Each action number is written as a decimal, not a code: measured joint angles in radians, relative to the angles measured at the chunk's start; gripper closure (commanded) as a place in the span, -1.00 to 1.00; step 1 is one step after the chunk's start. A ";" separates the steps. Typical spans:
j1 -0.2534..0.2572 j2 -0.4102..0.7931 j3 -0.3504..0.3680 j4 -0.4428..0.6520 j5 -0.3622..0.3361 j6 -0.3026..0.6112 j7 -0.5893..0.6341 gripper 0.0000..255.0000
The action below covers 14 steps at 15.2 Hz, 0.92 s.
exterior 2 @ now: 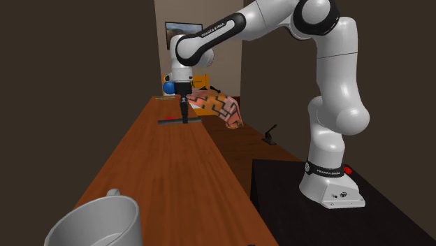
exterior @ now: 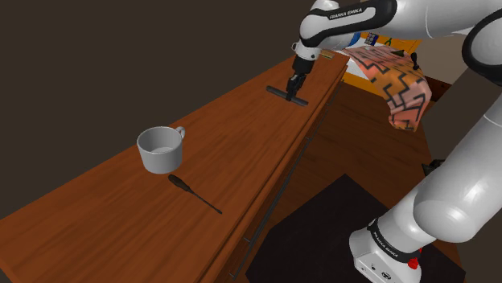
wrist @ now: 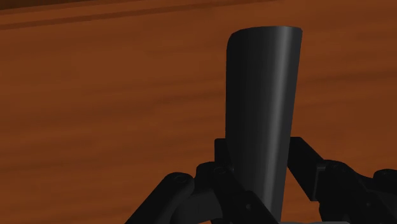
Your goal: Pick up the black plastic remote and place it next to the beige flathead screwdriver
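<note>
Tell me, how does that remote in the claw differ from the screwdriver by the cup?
The remote is a broad flat bar; the screwdriver is a short handle with a thin shaft. The remote is clasped by the gripper far along the counter; the screwdriver lies free beside the mug. Both look dark.

The arm (exterior 2: 328,63) stretches forward, gripper (exterior: 294,82) pointing down, clamped on the remote (exterior: 279,92).

A white robot arm (exterior 2: 328,77) reaches over a long brown wooden table (exterior 2: 175,168). Its black two-finger gripper (exterior 2: 185,117) clasps a slim black remote (exterior 2: 170,121). A grey mug (exterior 2: 98,223) stands nearest the camera.
</note>
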 measured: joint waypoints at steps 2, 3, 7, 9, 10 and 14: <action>-0.001 -0.006 -0.001 0.021 -0.002 -0.026 0.002 1.00; 0.000 -0.011 -0.001 0.028 -0.004 -0.039 0.004 1.00; 0.005 -0.031 0.002 0.038 -0.009 -0.068 0.016 1.00; 0.023 -0.060 0.016 0.006 -0.014 -0.061 0.048 1.00; 0.033 -0.082 0.024 -0.021 -0.017 -0.056 0.067 1.00; 0.079 -0.151 0.067 -0.112 -0.023 -0.026 0.156 1.00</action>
